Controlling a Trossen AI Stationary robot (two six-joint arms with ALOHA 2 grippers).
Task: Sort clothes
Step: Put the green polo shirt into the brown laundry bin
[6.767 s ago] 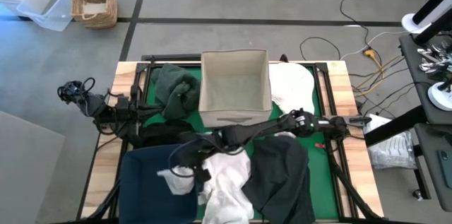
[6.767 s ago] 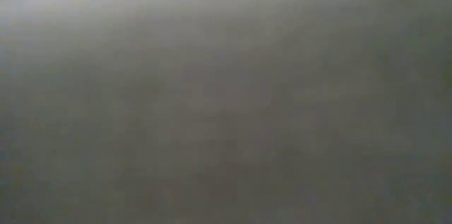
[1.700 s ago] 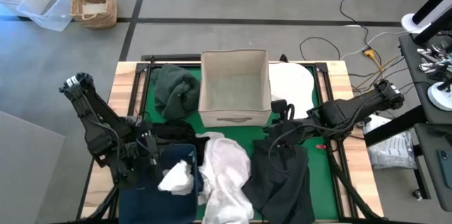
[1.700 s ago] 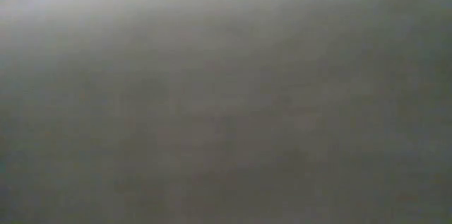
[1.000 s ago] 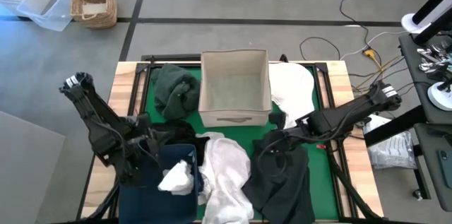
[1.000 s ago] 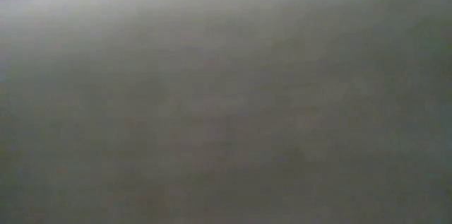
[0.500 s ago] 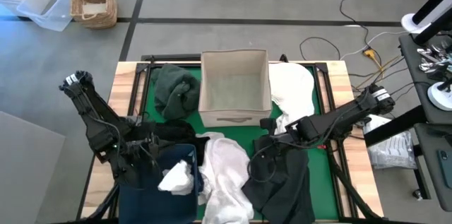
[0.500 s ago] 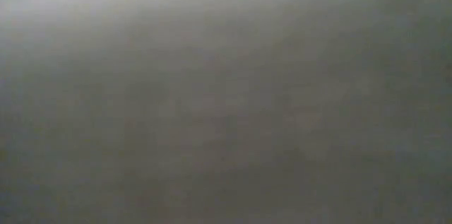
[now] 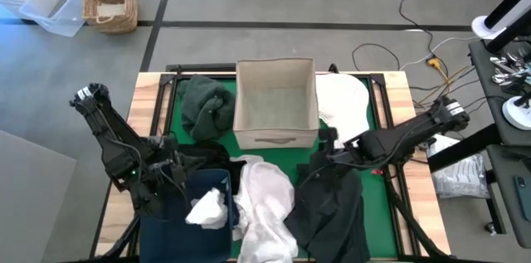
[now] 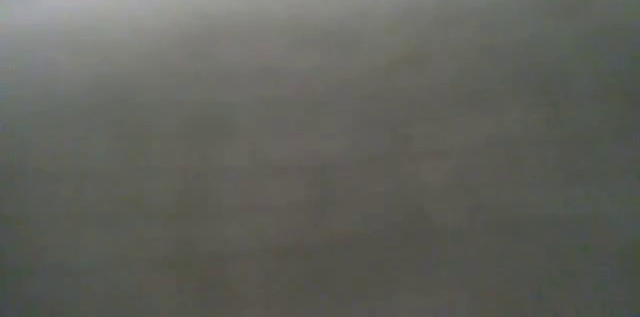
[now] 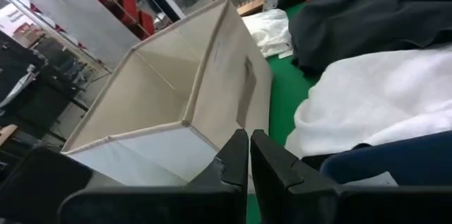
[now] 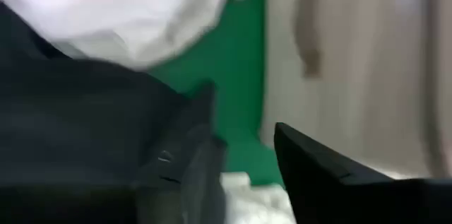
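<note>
Fingers of the right gripper are standing spread, holding nothing, hovering just over the far edge of the limp charcoal grey garment, with the beige square fabric box just beyond them. The soft, light cloth will likely sag and drape, so pinching a bunched fold seems wisest. Left gripper fingers are pressed together beside the navy blue bin.

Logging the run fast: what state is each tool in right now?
Left tool: closed, holding nothing.
Right tool: open, holding nothing, over the charcoal garment.
</note>
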